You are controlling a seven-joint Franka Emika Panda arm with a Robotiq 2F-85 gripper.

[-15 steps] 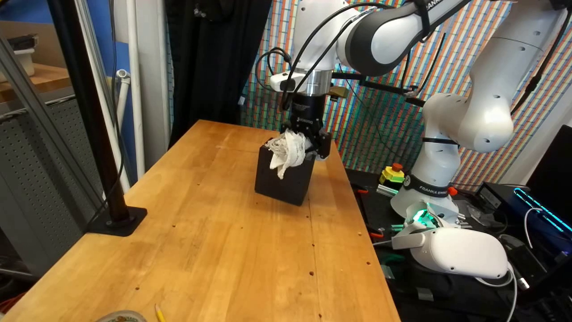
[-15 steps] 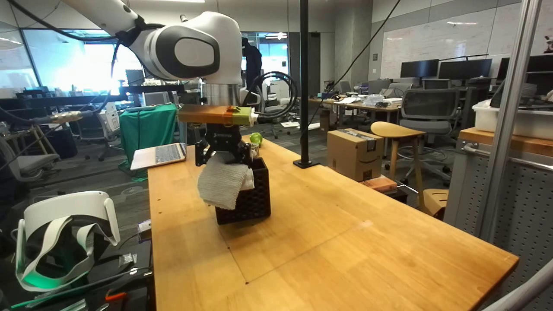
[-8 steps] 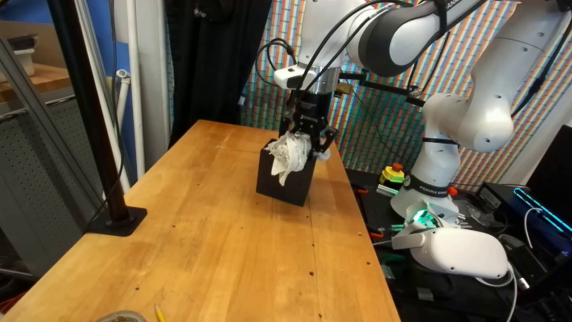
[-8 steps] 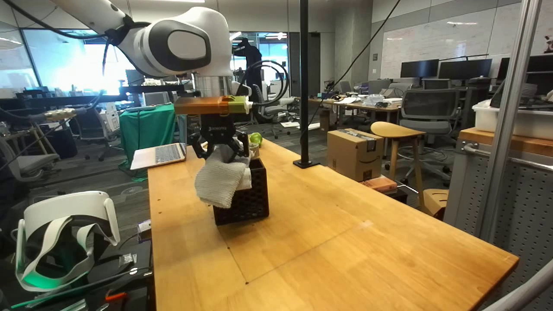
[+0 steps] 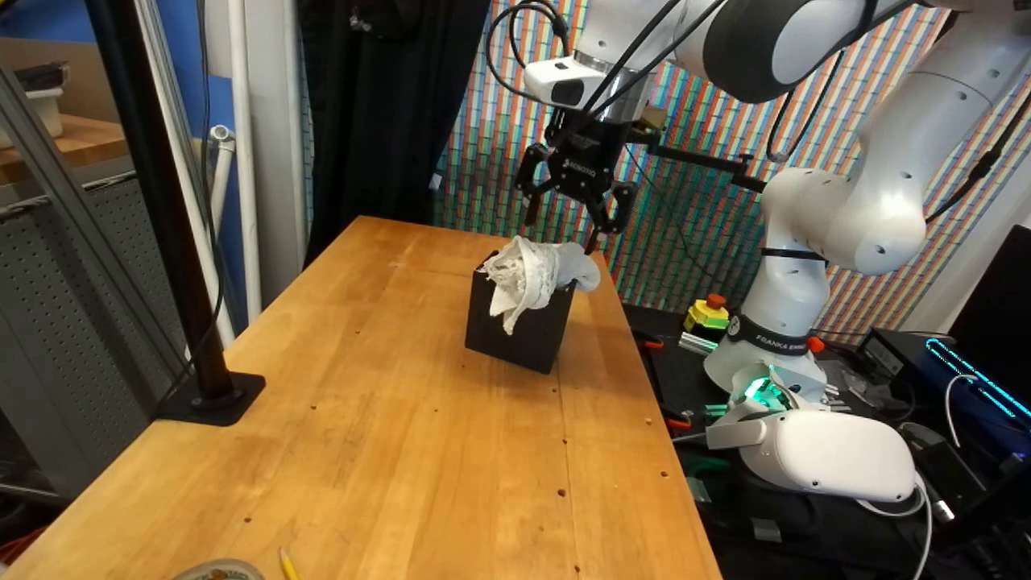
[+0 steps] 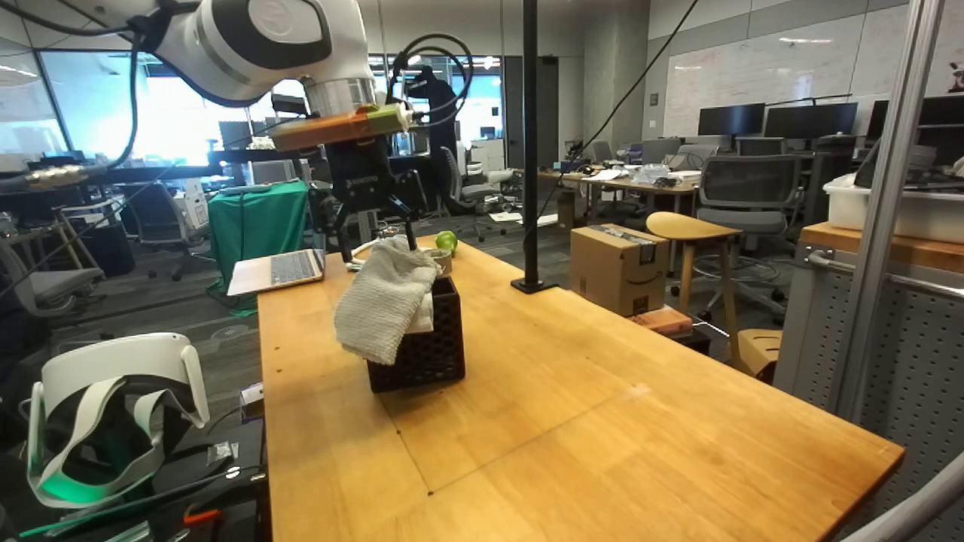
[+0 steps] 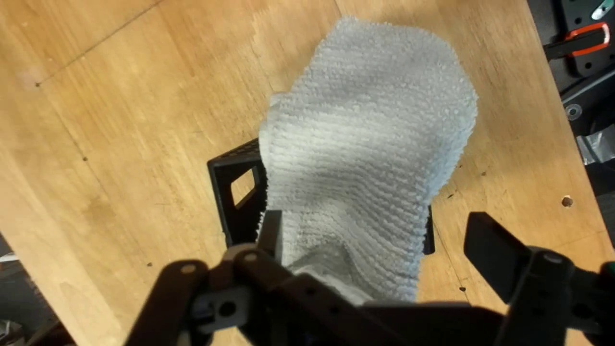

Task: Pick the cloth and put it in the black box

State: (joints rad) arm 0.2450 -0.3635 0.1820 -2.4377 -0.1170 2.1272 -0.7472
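Plainly, black box (image 5: 515,348): stands on the table (image 5: 419,451) with its mouth upward, as a receiver must; the other places are told from it.

Cloth (image 7: 367,127): heaped over the box's mouth, bridging the rim (image 7: 222,202) rather than lying wholly inside; how much reaches down within is hidden.

Overhanging fold (image 6: 376,324): drapes outside the box wall, seemingly because the fabric is broader than the opening. Friction at the rim is probably what holds it there.

Uncovered corner (image 7: 240,218): a dark piece of the box's inside, just beside the cloth, which suggests that the cloth sits off-centre.

Gripper (image 5: 562,230): over the box, its fingers (image 7: 495,254) spread wide apart with nothing pinched between them. That reads as letting go, the wide spread likely meant to spare the weave from snagging.

Rim: bears much of the cloth, so I judge the placing nearly done but not finished. Tucking the fold inward past it would complete the job; pressing on one side only could tip the box.

Laptop (image 6: 282,271): beyond the box in an exterior view, well apart, probably set back to leave room for the work.

Headset (image 5: 838,455): off the table, well apart from the box, presumably parked clear of everything handled.
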